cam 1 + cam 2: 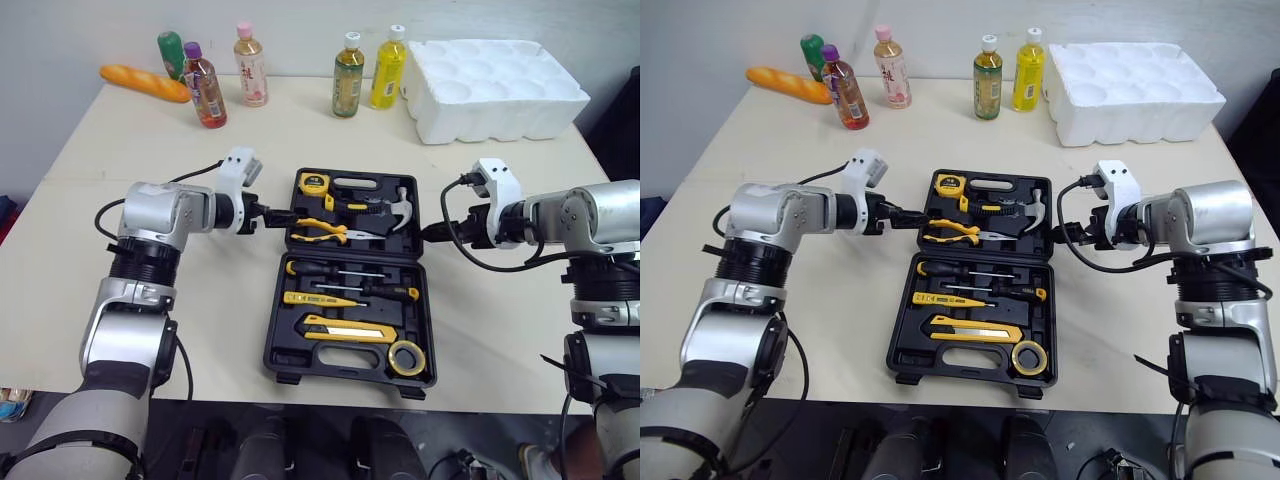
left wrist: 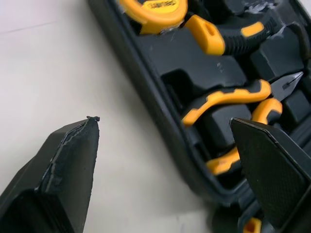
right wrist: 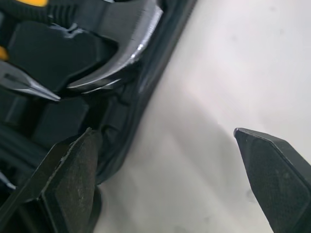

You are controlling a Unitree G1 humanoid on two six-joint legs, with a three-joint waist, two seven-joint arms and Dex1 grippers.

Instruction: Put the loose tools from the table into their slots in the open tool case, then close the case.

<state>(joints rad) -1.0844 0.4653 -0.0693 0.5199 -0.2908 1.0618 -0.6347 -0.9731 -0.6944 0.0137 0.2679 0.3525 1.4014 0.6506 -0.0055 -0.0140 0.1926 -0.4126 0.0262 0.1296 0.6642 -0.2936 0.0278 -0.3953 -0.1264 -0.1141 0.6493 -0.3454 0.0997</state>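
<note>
The black tool case lies open at the table's middle. In its far half sit a yellow tape measure, a hammer and yellow-handled pliers. The near half holds screwdrivers, a yellow utility knife and a tape roll. My left gripper is open at the far half's left edge, one finger over the table, the other over the pliers. My right gripper is open at the right edge by the hammer head.
Several drink bottles and a bread loaf stand along the table's far edge. A white foam tray sits at the far right. Bare tabletop lies to either side of the case.
</note>
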